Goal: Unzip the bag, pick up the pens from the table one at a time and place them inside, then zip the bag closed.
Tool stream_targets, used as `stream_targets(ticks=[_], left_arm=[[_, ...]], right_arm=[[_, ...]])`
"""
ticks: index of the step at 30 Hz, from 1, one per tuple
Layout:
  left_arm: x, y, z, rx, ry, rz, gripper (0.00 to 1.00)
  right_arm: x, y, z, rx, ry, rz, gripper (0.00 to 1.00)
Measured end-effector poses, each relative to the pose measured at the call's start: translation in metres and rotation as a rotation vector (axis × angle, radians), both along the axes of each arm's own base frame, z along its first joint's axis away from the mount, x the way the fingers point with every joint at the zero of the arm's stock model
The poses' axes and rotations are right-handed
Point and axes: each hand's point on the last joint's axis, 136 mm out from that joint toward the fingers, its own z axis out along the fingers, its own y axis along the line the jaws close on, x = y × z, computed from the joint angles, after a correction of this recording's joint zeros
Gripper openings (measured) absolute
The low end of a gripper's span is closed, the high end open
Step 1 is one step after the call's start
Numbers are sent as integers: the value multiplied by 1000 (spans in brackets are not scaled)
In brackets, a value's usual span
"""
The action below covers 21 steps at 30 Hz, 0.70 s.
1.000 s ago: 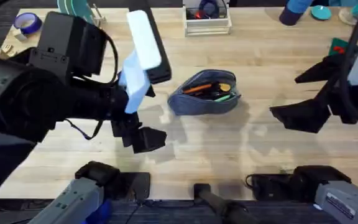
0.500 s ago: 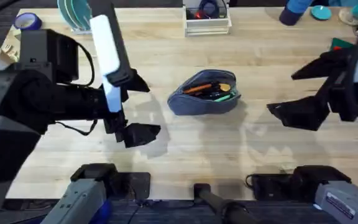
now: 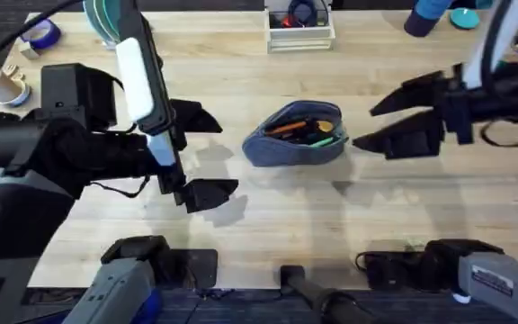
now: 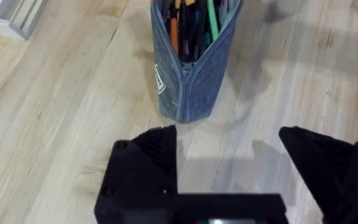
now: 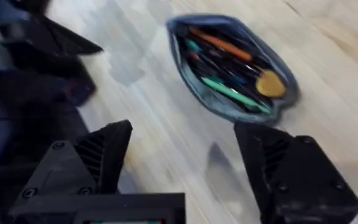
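Observation:
The grey-blue bag (image 3: 293, 142) lies unzipped at the middle of the table (image 3: 268, 225), its mouth gaping upward. The pens (image 3: 308, 131) are inside it: an orange one, green ones and dark ones, beside a yellow round piece (image 5: 269, 83). My left gripper (image 3: 205, 155) hovers open just left of the bag, holding nothing. My right gripper (image 3: 378, 119) is open and bare just right of the bag, fingers pointing at it. In the left wrist view the bag (image 4: 190, 74) stands ahead of the left gripper (image 4: 229, 152). In the right wrist view the bag (image 5: 197, 93) lies beyond the right gripper (image 5: 185, 149).
A white tray (image 3: 300, 36) stands at the back centre. A tape roll (image 3: 40, 34), teal plates (image 3: 106, 13) and a paper cup (image 3: 4, 86) sit at the back left. Blue and teal items (image 3: 432, 18) are at the back right.
My right gripper has swung left to close beside the bag. My left arm has turned, its gripper staying near the bag's left end.

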Motion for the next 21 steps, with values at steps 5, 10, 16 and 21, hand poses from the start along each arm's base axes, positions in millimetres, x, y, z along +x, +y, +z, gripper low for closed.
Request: stream_targets(ticks=[5,10,16,21], left_arm=[[0,-1,2,-11,-3,-6,995],[-1,-2,2,-13,-2,-6,995],[-1,-2,2,-13,1,-6,995],[-2,-2,1,-14,4,-6,995]], right_arm=[[11,11,-10,96,97,21,998],[31,42,-26,153,132,96,996],[42,72,-36,130,91,152,996],[36,91,-45,112,119,194,997]])
